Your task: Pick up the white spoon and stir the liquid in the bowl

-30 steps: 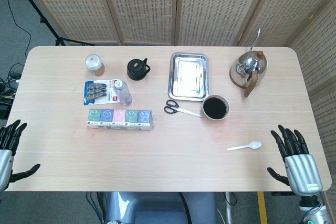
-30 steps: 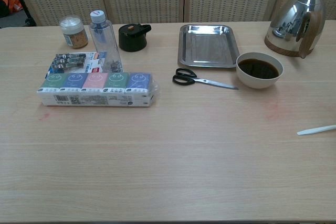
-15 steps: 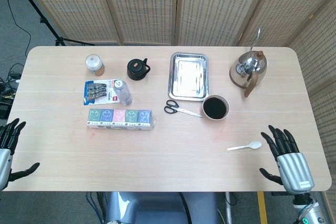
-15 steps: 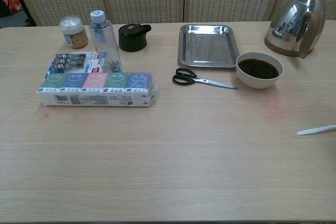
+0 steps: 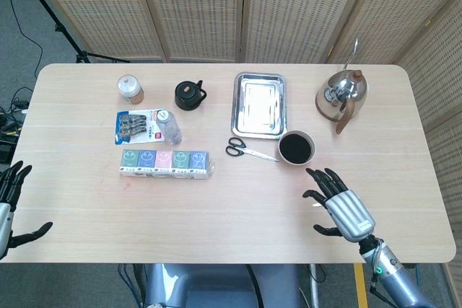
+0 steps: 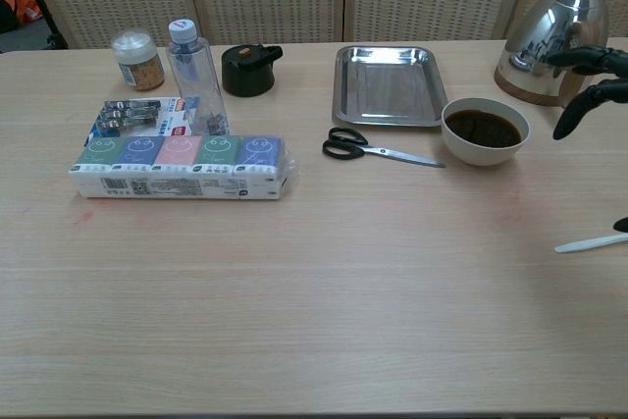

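The white spoon (image 6: 590,242) lies flat on the table at the right, its handle pointing left. In the head view my right hand (image 5: 339,203) hovers over it and hides it, fingers spread and holding nothing. The chest view shows that hand's dark fingers (image 6: 587,77) at the right edge, raised well above the spoon. The white bowl (image 5: 313,151) (image 6: 481,154) of dark liquid stands just beyond the right hand. My left hand (image 5: 10,203) is open at the table's front left corner, far from both.
A steel kettle (image 5: 342,91) stands behind the bowl and a metal tray (image 5: 260,104) to its left. Scissors (image 5: 249,151) lie beside the bowl. Tissue packs (image 5: 166,163), a bottle (image 5: 170,126), a black pot (image 5: 189,95) and a jar (image 5: 131,89) fill the left half.
My right hand has moved left from the table's right edge and now covers the spoon in the head view. The left hand has hardly moved. The spoon has not moved.
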